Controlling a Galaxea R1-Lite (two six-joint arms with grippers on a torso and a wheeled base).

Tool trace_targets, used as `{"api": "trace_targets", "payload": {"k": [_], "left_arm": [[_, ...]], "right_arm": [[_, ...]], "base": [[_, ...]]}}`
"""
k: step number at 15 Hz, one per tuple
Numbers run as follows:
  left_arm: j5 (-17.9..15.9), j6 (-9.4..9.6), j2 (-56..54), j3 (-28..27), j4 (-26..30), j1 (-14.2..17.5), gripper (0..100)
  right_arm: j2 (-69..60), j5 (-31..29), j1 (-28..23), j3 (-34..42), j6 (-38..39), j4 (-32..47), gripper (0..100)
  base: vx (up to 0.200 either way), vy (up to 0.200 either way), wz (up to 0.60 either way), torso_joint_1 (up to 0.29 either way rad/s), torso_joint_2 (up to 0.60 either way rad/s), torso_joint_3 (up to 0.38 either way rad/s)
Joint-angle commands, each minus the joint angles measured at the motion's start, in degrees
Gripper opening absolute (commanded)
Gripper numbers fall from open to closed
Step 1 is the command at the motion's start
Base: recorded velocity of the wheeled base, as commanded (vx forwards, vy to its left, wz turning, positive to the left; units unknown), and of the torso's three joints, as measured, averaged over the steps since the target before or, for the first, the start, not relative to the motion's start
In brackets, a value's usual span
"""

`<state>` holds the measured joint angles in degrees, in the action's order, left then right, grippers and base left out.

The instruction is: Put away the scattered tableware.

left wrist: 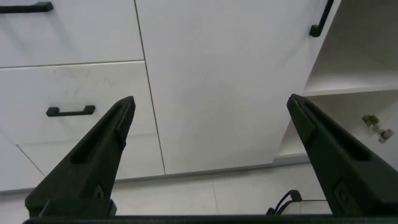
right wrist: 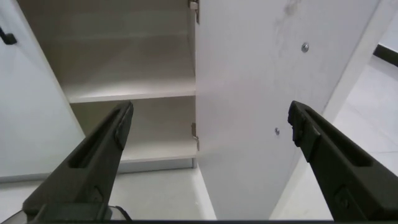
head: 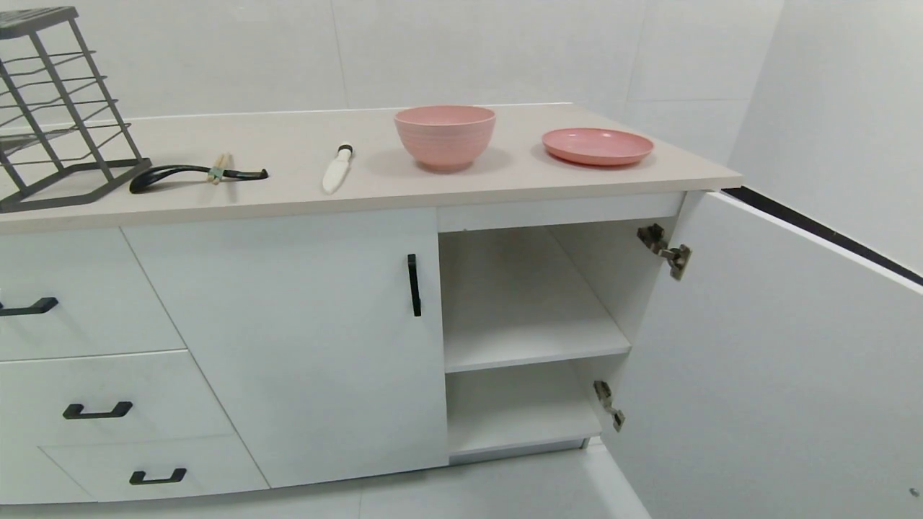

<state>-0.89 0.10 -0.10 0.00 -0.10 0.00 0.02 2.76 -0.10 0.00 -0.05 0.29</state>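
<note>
On the beige countertop (head: 288, 144) stand a pink bowl (head: 445, 135) and, to its right, a flat pink plate (head: 598, 145). A white knife with a black end (head: 337, 170) lies left of the bowl. Farther left a black ladle (head: 189, 174) lies across a pair of wooden chopsticks (head: 219, 168). My left gripper (left wrist: 210, 106) is open, held low in front of the shut cabinet door (left wrist: 217, 81). My right gripper (right wrist: 210, 112) is open too, facing the edge of the swung-open door (right wrist: 267, 81) and the bare shelves (right wrist: 130, 90).
A dark wire rack (head: 54, 101) stands at the counter's left end. The right cabinet compartment (head: 526, 324) is open with two bare shelves, its door (head: 779, 360) swung out to the right. Drawers with black handles (head: 97, 411) fill the left side.
</note>
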Motion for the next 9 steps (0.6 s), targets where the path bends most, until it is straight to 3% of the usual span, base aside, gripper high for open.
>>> {"api": "trace_targets", "payload": {"k": [1, 7, 9], "left_arm": [[0.0, -0.01, 0.1, 0.0, 0.0, 0.0, 100], [-0.1, 0.08, 0.1, 0.0, 0.0, 0.0, 100], [0.0, -0.01, 0.1, 0.0, 0.0, 0.0, 100]], "right_arm": [[0.0, 0.1, 0.0, 0.0, 0.0, 0.1, 100], [0.0, 0.1, 0.0, 0.0, 0.0, 0.1, 100], [0.0, 0.1, 0.0, 0.0, 0.0, 0.1, 100]], "base": [[0.000, 0.000, 0.00, 0.061, -0.13, -0.036], [0.200, 0.000, 0.00, 0.018, -0.02, -0.024], [0.000, 0.000, 0.00, 0.000, 0.00, 0.000]]}}
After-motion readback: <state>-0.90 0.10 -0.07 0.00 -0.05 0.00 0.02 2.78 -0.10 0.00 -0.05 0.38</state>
